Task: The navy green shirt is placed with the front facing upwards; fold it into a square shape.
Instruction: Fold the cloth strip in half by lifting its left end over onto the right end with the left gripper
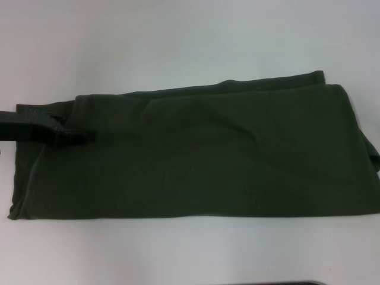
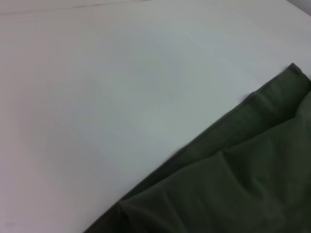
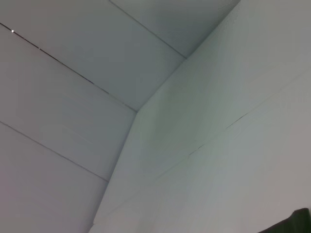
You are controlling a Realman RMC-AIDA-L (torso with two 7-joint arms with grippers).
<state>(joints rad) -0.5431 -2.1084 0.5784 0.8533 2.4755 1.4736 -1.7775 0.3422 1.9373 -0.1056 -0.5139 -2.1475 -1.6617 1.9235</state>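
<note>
- The navy green shirt (image 1: 202, 154) lies folded in a long band on the white table (image 1: 178, 35).
- You see the left gripper (image 1: 74, 136) at its left end; grip state cannot be told.

- A plain indoor test room or lab, not a lived-in home.
- The white table (image 1: 178, 35) is bare apart from one folded shirt (image 1: 208, 154), lying under the left gripper (image 1: 74, 136).
- Behind the right gripper: the white table top, with grey panels past its edge.

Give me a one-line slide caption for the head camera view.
Left gripper rests on the left end of the navy green shirt, folded into a long band on the white table.
</note>
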